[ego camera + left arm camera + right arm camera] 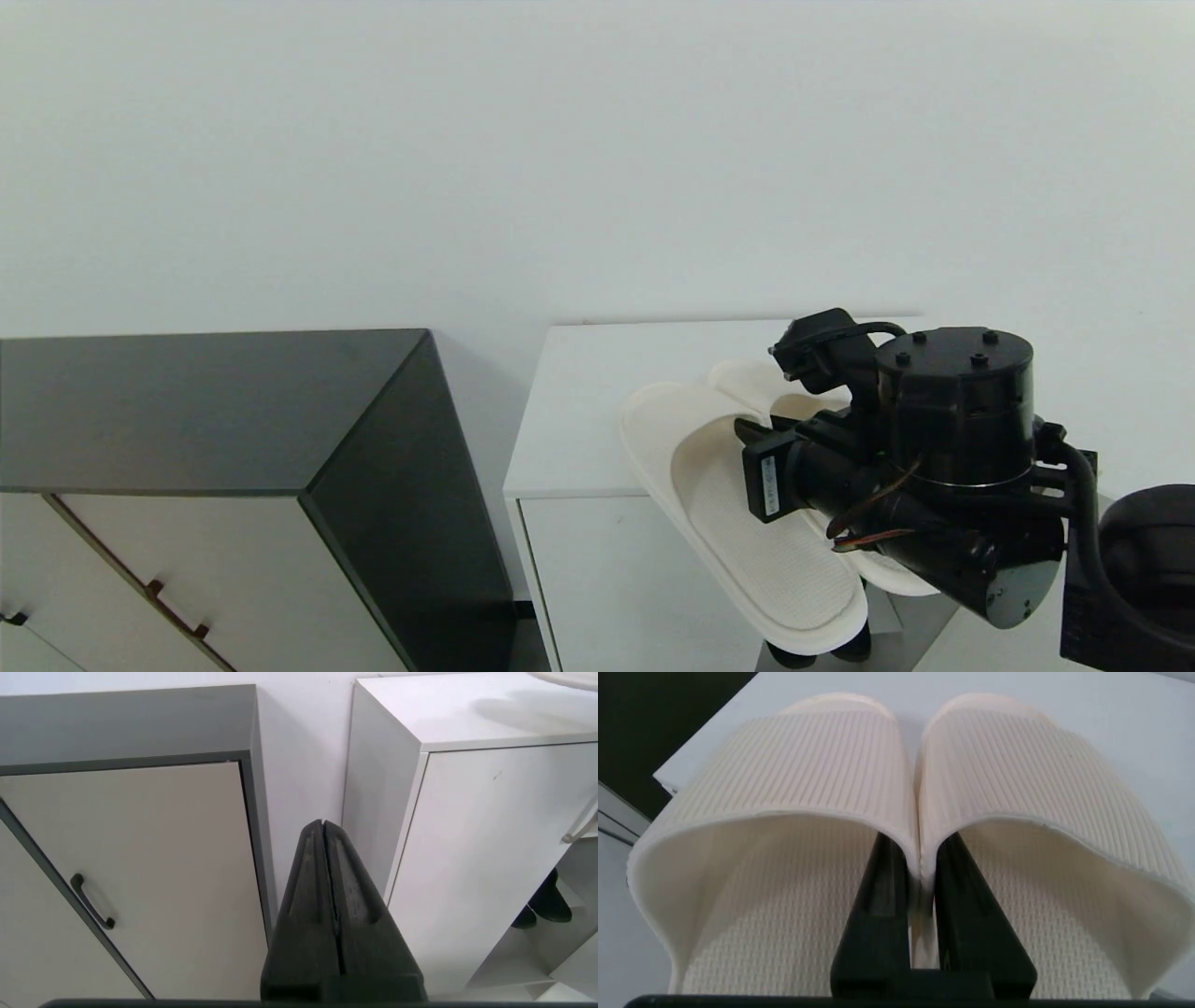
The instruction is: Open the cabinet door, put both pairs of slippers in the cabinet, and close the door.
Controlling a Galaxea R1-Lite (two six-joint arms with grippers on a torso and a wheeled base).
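Over the white cabinet (579, 411) the slippers (747, 523) overhang its front edge, apparently lifted clear. Risk: the right claw (920, 873) pinches only the two adjoining strap walls, so a swing could shed one slipper. The right wrist view shows that pinch; in the head view the arm covers it. Left claw (324, 859) is closed and empty.

Ribbed slippers (831, 793) (dimpled insoles), smooth matt white cabinet (579, 411)
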